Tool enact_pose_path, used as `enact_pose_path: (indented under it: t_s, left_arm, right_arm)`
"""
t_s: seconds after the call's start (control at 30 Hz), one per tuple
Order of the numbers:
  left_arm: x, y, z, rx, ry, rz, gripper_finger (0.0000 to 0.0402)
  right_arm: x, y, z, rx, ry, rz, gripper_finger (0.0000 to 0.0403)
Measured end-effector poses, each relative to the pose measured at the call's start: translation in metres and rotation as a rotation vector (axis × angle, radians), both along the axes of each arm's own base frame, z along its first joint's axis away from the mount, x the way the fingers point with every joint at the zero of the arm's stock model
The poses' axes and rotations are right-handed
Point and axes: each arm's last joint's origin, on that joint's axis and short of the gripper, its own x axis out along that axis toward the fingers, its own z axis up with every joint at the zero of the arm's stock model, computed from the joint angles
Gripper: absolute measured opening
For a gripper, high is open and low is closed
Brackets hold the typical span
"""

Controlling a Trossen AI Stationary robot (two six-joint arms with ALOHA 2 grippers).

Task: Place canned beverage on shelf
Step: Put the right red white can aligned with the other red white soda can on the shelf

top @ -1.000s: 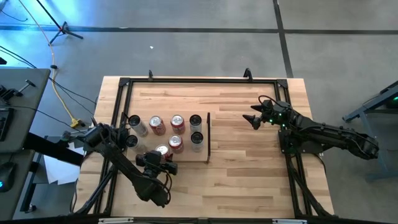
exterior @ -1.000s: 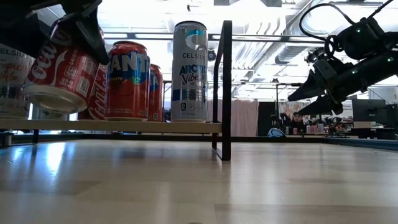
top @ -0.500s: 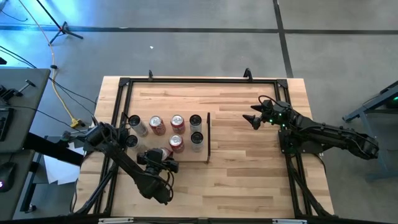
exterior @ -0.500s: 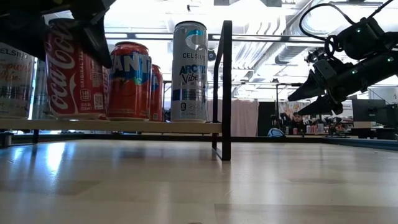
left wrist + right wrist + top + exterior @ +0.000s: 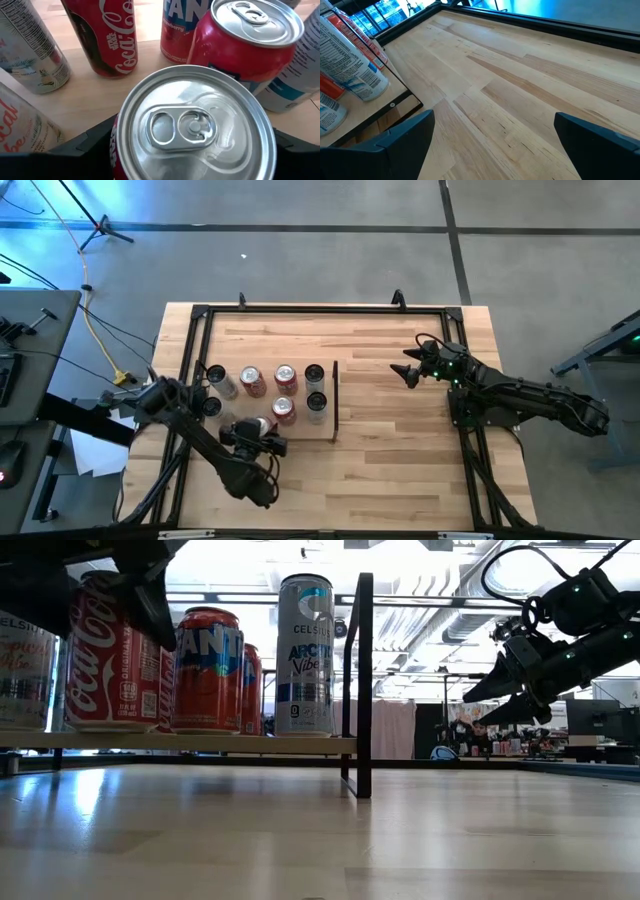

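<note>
My left gripper (image 5: 258,432) is shut on a red Coca-Cola can (image 5: 110,655) over the near left part of the shelf (image 5: 305,430), a pale-wood panel with a dark upright strip (image 5: 362,680) at its right end. The can's silver top (image 5: 192,125) fills the left wrist view. Several other cans stand on the shelf, among them a red Fanta can (image 5: 205,670) and a tall Celsius can (image 5: 305,655). My right gripper (image 5: 408,370) is open and empty above the table's right half. My left gripper pinches the Coca-Cola can's upper side wall (image 5: 116,150) between its two fingers (image 5: 87,145), one on each side just under the top rim. The fingers slant down from the near side. The can stands upright with its base on the shelf.
Cans crowd the shelf around the held one: a red can (image 5: 250,45) and a Coca-Cola can (image 5: 107,35) stand close behind it, pale cans (image 5: 30,50) to one side. Bare tabletop (image 5: 400,430) lies right of the strip. A black metal frame (image 5: 190,330) rims the table.
My left gripper has tipped the Coca-Cola can from a tilt, base raised off the shelf, to upright and brought it down until its base meets the shelf. It stays shut on the can.
</note>
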Motion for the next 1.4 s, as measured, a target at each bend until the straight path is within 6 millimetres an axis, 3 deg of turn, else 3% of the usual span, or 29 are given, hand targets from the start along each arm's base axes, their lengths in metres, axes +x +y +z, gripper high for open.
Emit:
enact_pose_path:
  t_s: [1.4]
  left_arm:
    - [0.014, 0.024, -0.003, -0.173, 0.101, 0.262, 0.0306]
  right_arm:
    - [0.0, 0.0, 0.0, 0.0, 0.0, 0.0, 0.0399]
